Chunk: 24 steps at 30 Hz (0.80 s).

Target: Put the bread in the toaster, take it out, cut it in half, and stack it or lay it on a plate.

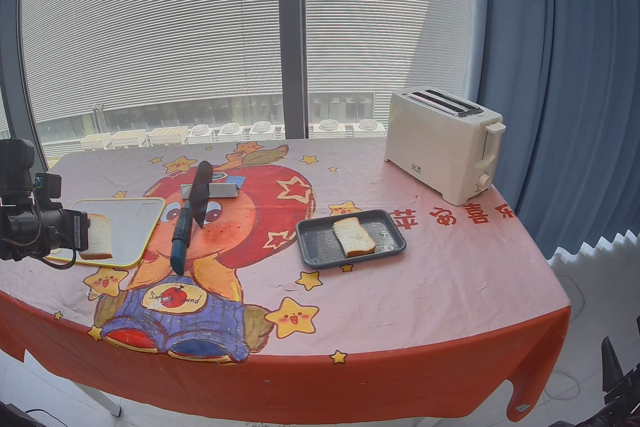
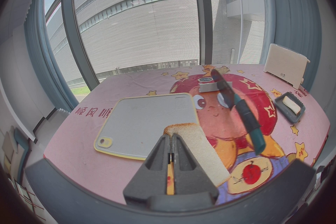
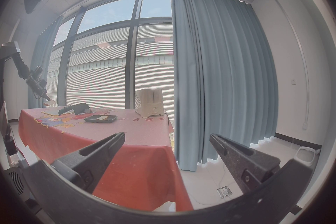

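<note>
The left gripper [image 2: 171,137] is clamped on a white bread slice [image 2: 201,151] above the grey yellow-rimmed cutting board [image 1: 137,215], at the left of the pink-clothed desk [image 1: 433,288]; the right gripper [image 3: 166,135] hangs wide open beyond the desk's right edge

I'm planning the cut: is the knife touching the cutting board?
Apart. The left wrist view shows a strip of tablecloth between the knife and the near edge of the cutting board.
</note>
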Available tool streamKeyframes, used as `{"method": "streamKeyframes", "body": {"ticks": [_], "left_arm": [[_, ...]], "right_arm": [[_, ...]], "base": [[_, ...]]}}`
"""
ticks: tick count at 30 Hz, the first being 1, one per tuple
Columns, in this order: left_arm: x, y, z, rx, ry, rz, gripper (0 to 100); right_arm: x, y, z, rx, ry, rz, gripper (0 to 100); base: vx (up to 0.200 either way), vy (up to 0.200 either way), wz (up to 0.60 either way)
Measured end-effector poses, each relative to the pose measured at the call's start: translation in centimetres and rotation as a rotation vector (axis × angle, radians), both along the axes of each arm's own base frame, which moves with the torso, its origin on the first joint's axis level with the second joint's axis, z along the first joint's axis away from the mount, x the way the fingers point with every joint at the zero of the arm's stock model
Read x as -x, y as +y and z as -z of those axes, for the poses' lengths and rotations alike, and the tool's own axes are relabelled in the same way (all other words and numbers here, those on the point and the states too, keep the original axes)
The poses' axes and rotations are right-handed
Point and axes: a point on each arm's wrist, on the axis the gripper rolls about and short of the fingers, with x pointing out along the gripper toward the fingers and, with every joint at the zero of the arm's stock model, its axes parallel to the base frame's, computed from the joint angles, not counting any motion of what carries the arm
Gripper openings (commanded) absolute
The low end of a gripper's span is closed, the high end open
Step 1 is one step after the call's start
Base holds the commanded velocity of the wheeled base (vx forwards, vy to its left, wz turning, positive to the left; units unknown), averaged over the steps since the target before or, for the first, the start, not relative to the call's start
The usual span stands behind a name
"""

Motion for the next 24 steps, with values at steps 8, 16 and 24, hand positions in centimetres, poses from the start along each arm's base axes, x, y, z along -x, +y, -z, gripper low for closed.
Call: {"method": "streamKeyframes", "body": {"ticks": [8, 16, 24], "left_arm": [[-0.39, 0.03, -0.36, -0.011, -0.094, 0.002, 0], [-0.41, -0.02, 0.21, -0.013, -0.131, 0.002, 0], [-0.43, -0.22, 0.22, -0.003, -0.135, 0.023, 0]], "right_arm": [[0.01, 0.0, -0.02, 0.0, -0.001, 0.0, 100], [0.01, 0.0, -0.02, 0.0, -0.001, 0.0, 100], [0.0, 0.0, -0.01, 0.0, 0.0, 0.0, 100]], "base": [[0.0, 0.0, 0.0], [0.0, 0.0, 0.0], [0.0, 0.0, 0.0]]}}
